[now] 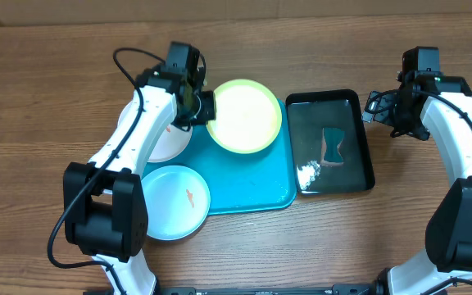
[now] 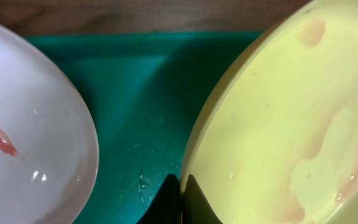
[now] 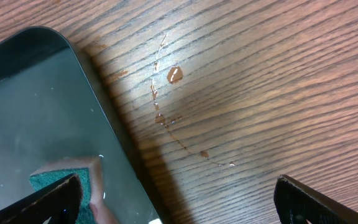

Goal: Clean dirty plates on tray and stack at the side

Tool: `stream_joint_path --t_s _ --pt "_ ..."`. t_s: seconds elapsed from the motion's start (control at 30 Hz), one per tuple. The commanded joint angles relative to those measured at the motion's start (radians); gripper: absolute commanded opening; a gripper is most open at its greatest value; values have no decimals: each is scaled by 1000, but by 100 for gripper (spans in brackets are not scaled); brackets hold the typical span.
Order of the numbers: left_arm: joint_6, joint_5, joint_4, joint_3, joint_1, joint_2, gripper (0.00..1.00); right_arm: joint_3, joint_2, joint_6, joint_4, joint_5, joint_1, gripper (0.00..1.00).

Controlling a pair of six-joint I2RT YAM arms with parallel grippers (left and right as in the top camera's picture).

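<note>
Left gripper (image 1: 209, 108) is clenched on the near-left rim of the yellow-green plate (image 1: 244, 115). The left wrist view shows the two black fingers (image 2: 166, 202) pinched together over that edge. The yellow-green plate (image 2: 278, 124) sits tilted over the far end of the turquoise tray (image 1: 252, 176), with its far edge reaching past the tray's rim. Its inside is wet and carries a faint orange-pink film.

The white plate (image 1: 170, 139) lies on the tray's far-left corner. It is partly hidden under the left arm, and an orange smear shows on it. The light blue plate (image 1: 176, 202) sits nearer the robot with an orange smear at its centre, overlapping the tray's near-left corner. Over the tray (image 2: 142, 93), the left wrist view shows a pale plate (image 2: 30, 143) with an orange streak; which of the two it is I cannot tell.

A black tray (image 1: 365, 139) lies right of the turquoise one. It holds water and a sponge, with a white glare of light on the water.

Right gripper (image 1: 374, 106) hangs spread wide and empty over the table beside the black tray's far-right corner, with a few droplets (image 3: 174, 74) on the wood below it.
</note>
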Motion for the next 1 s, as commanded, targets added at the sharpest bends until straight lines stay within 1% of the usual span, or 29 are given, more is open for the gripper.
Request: stream_joint_path --t_s 0.0,0.13,0.33,0.47,0.57,0.73,0.97 --pt "37 -5 -23 98 3 5 4 11 -10 4 2 -4 0 100" --pt "33 4 -25 139 -18 5 4 11 -10 4 2 -4 0 100" --pt "33 -1 16 153 -98 5 4 11 -10 4 2 -4 0 100" --pt "-14 -98 58 153 -176 5 4 11 -10 4 2 -5 0 100" --pt "-17 -172 76 154 -230 5 4 11 -10 4 2 -5 0 100" --pt "-19 -346 72 168 -310 5 4 11 -10 4 2 -5 0 100" --pt "-18 -550 64 200 -407 -2 4 11 -10 4 2 -5 0 100"
